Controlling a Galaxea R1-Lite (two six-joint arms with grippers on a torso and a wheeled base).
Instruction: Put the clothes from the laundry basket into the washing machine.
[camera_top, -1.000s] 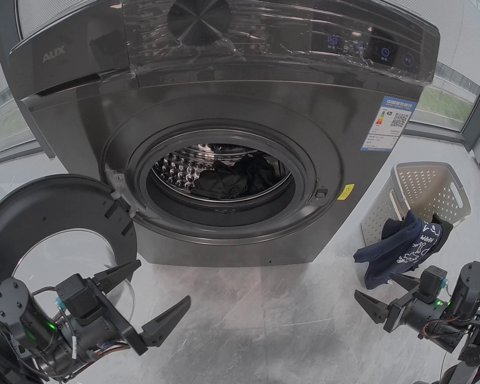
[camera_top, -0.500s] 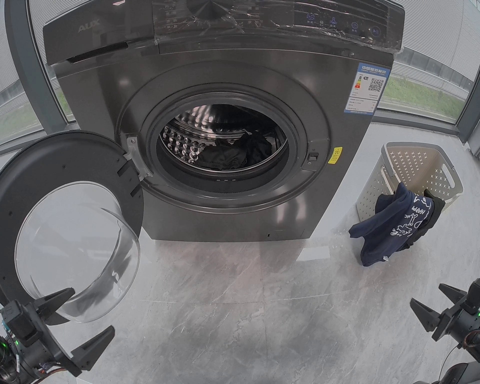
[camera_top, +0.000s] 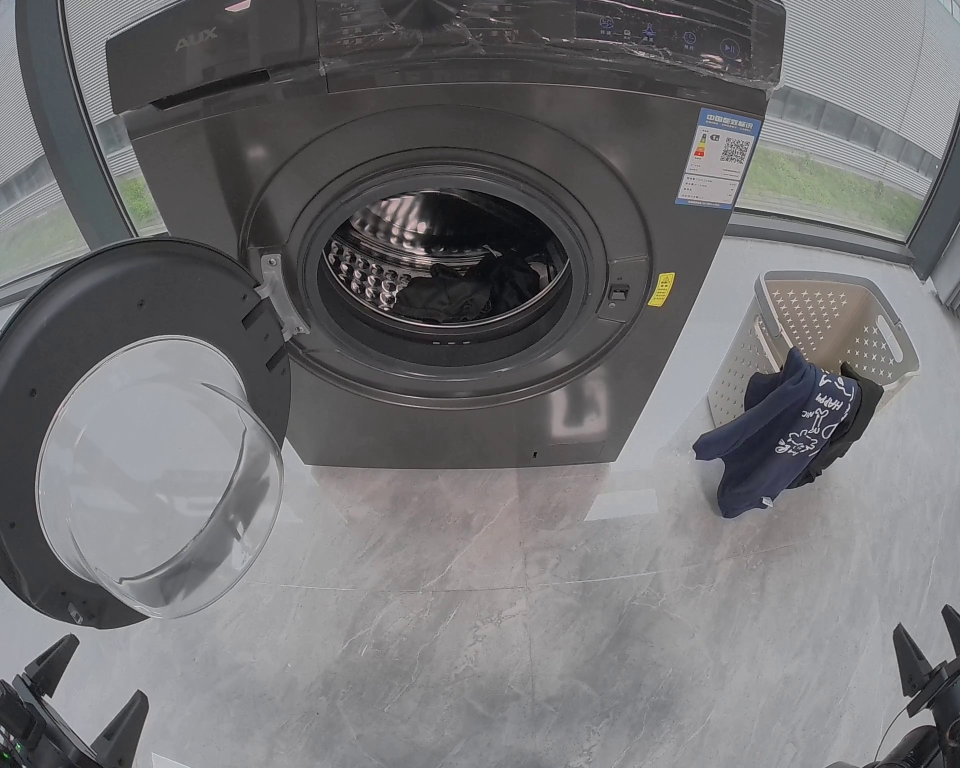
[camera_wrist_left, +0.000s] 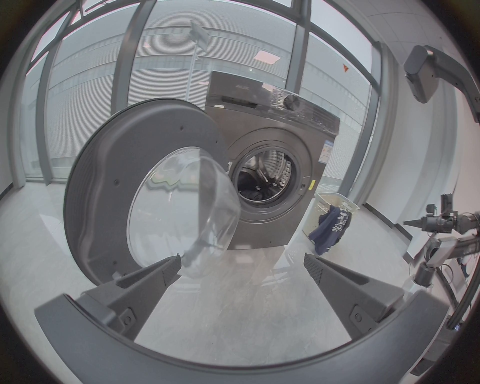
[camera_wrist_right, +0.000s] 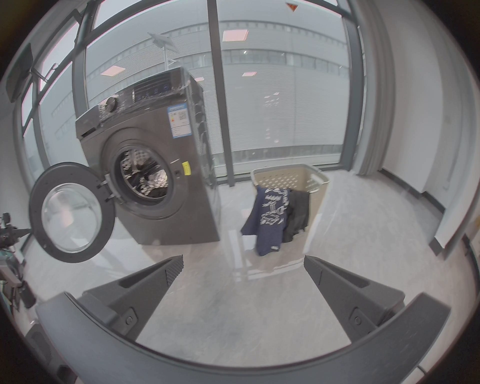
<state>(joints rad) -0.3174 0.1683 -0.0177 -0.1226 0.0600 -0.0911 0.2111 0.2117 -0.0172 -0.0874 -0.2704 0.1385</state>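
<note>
The grey washing machine (camera_top: 440, 120) stands ahead with its round door (camera_top: 130, 430) swung open to the left. Dark clothes (camera_top: 455, 290) lie inside the drum. To the right stands the white laundry basket (camera_top: 835, 320), with a navy printed garment (camera_top: 785, 430) and a black one (camera_top: 850, 415) draped over its front rim. My left gripper (camera_top: 85, 690) is open and empty at the bottom left, below the door. Near the bottom right corner my right gripper (camera_top: 930, 640) is open and empty, well short of the basket. In the wrist views the left gripper (camera_wrist_left: 242, 265) and right gripper (camera_wrist_right: 242, 267) hold nothing.
Grey marble floor (camera_top: 520, 620) stretches between me and the machine. Glass walls with dark frames (camera_top: 50, 130) run behind the machine and basket. The open door juts out over the floor on the left.
The head view has pulled back, so the machine and basket look farther away. Both grippers have drawn back toward the lower corners of the view, staying open and empty.
</note>
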